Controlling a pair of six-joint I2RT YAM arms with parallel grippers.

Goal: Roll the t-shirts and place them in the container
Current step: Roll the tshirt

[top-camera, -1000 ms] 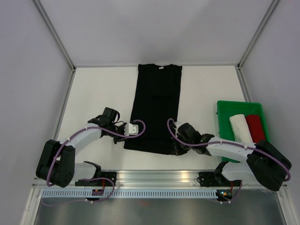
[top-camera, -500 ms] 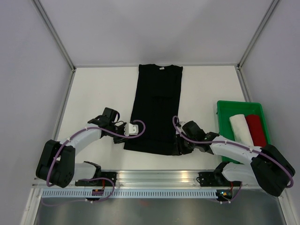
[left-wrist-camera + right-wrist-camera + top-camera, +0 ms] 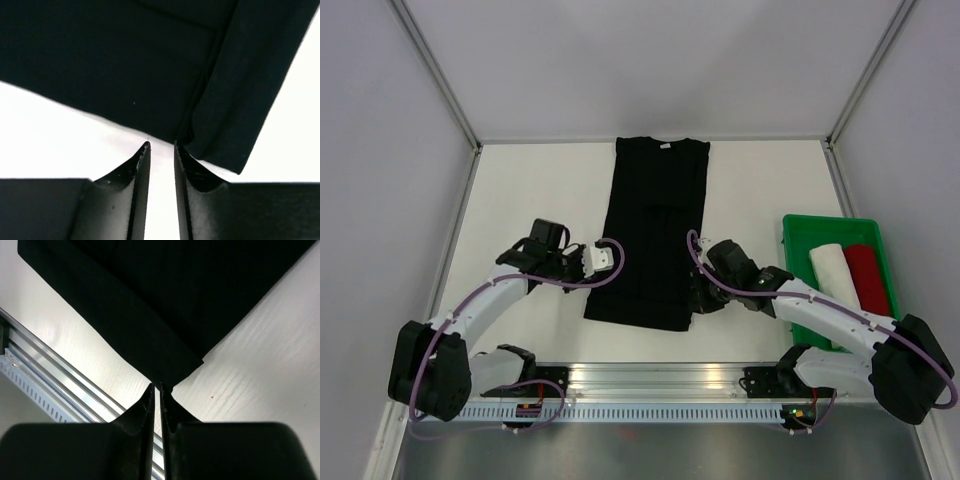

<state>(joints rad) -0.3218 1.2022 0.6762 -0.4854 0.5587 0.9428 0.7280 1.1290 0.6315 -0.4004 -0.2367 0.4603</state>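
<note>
Lying lengthwise | black t-shirt, collar far | left gripper, right gripper: narrow gaps

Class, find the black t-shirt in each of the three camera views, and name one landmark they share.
Top external: black t-shirt lies centre, neck far.
Left wrist: fills the top, above the left gripper.
Right wrist: fills the top, above the right gripper.
Shared landmark: white table.

We see both arms reaching forward from their bases and bending inward toward each other. The left gripper holds its fingers a narrow gap apart, tips pointing away from the wrist. The right gripper has its fingers drawn almost together, only a thin slit between the tips.
</note>
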